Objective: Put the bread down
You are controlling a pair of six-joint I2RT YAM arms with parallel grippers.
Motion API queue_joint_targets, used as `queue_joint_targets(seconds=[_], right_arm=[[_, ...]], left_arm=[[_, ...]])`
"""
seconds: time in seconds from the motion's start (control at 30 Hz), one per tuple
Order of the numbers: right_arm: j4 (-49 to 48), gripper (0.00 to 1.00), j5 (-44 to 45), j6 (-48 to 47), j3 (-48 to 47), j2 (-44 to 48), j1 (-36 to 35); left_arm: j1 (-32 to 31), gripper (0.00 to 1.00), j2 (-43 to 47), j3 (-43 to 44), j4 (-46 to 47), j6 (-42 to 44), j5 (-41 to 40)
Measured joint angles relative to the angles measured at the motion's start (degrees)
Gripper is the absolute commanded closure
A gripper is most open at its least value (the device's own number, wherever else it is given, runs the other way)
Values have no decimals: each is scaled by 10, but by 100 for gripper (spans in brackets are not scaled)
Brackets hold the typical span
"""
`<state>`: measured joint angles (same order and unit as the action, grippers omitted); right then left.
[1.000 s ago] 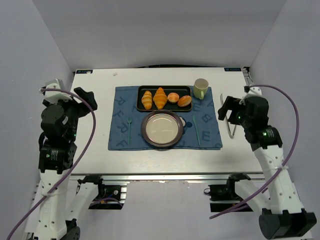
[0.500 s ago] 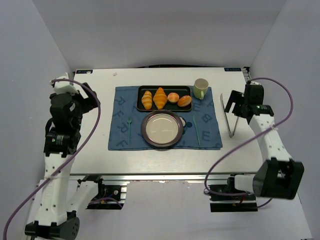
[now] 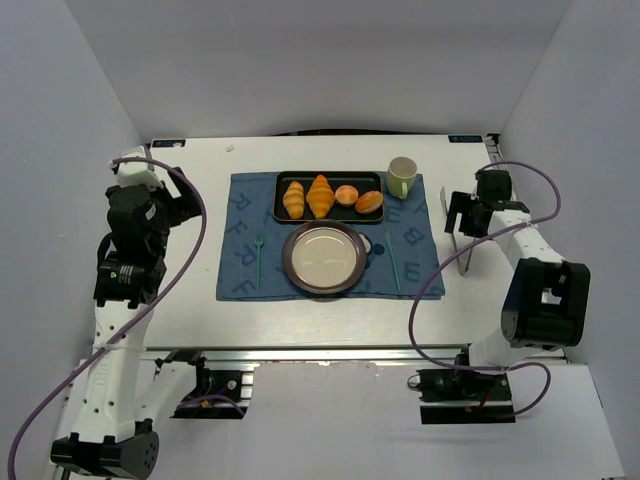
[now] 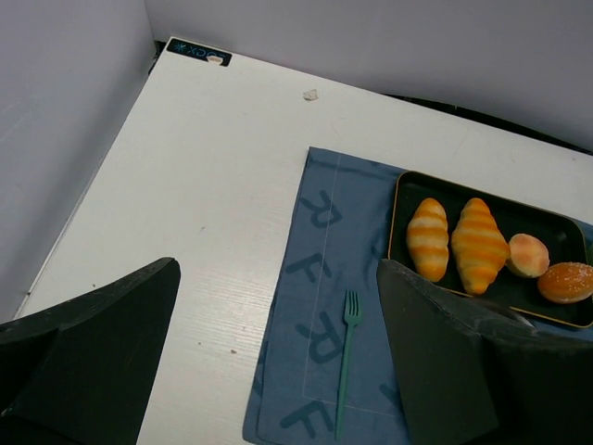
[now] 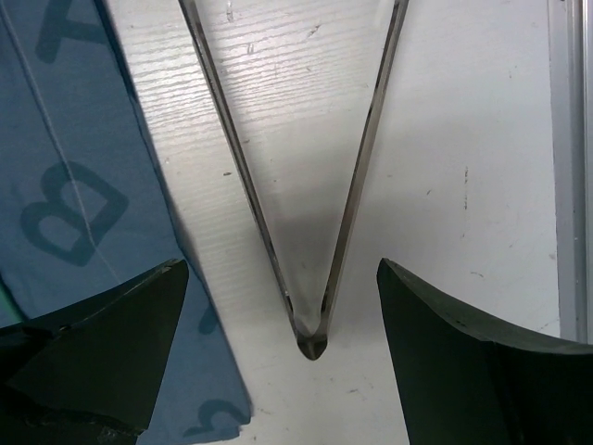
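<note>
Left end effector (image 4: 276,264), right end effector (image 5: 281,264): jaws apart, empty — right over tongs (image 5: 310,341); bread (image 3: 369,203) in tray (image 3: 340,177).

The black-and-white jointed left arm (image 3: 130,245) stands upright, elbow high. Its black two-finger left gripper (image 4: 278,264) tilts downward, fingers spread wide, gripping nothing. The right arm (image 3: 515,230) reaches forward and low — the right gripper (image 5: 280,264) points down at a slant, equally wide.

Tray (image 3: 362,177): we see it at the mat's (image 3: 240,250) far edge.
Bread (image 3: 369,203): rightmost in tray.
Plate (image 3: 287,258): before tray.
Tongs (image 5: 311,341): right of mat, perhaps touching.
</note>
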<state>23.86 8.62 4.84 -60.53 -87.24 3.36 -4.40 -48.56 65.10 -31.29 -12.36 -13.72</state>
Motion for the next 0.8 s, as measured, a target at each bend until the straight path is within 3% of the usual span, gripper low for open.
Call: queue_joint_targets(seconds=[0.8], right_arm=[[-46, 11, -31, -13, 8, -136, 19]], left_arm=[[0, 2, -1, -11, -8, 3, -16]])
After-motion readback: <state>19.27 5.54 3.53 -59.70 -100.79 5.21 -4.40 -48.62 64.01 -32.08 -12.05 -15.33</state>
